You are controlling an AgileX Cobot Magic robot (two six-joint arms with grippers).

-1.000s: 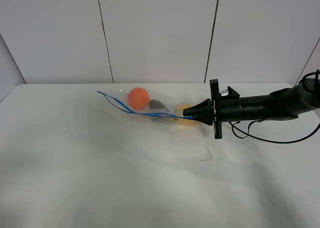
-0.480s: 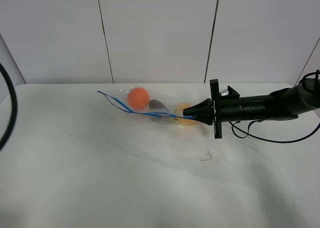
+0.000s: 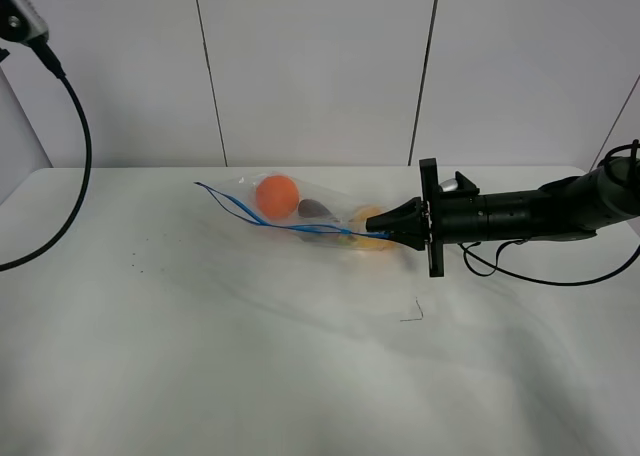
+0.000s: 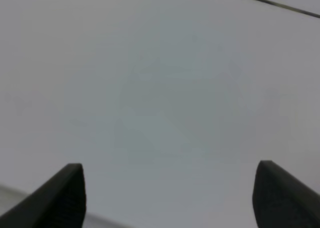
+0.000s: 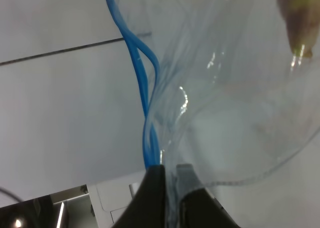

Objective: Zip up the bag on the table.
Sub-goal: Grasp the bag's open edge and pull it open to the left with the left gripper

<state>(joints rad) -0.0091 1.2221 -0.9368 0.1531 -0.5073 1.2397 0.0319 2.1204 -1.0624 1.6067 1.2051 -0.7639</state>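
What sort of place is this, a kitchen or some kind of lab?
Most likely a robotics test lab, not a kitchen: a large white table, plain white wall panels behind it, and the robot's black right gripper pinching a clear bag of produce.

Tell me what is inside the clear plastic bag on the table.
Inside the clear plastic zip bag: a round orange fruit, a small dark purple piece and a yellow piece. The right claw covers part of the yellow one.

The bag (image 3: 300, 216) lies on the counter (image 3: 250, 356) near its far edge, about midway across. The right pincer (image 3: 378, 232) reaches in from the right, with the bag's right end between its fingers. Produce (image 3: 277, 195) sits in a row inside the bag.
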